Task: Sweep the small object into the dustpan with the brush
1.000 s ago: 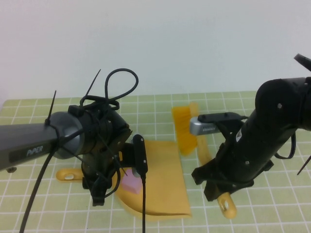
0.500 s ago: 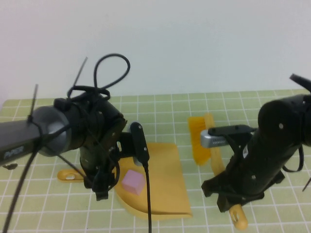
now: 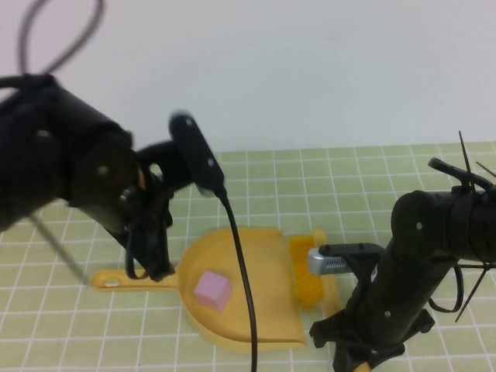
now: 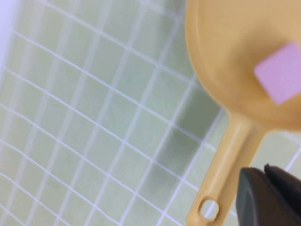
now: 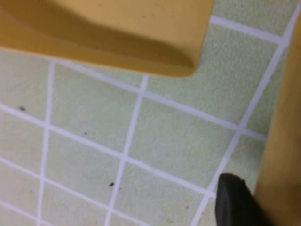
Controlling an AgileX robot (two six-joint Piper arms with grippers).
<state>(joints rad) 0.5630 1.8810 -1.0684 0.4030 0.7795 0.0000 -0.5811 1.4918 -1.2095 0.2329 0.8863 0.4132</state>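
Fingertip of my right gripper [image 5: 237,200] shows dark, touching the brush [image 3: 308,270] handle; I cannot tell whether its fingers pinch it. That gripper sits low at the table's near right edge. Left gripper [image 3: 155,260] hangs above the dustpan [image 3: 267,310] handle; its fingers' spread I cannot tell either. Small object [image 3: 211,290] is a pale pink block, lying flat inside the yellow scoop toward its handle end. Orange bristles touch the scoop's right edge. Handle with hang hole points left over the green gridded mat [image 3: 70,325].
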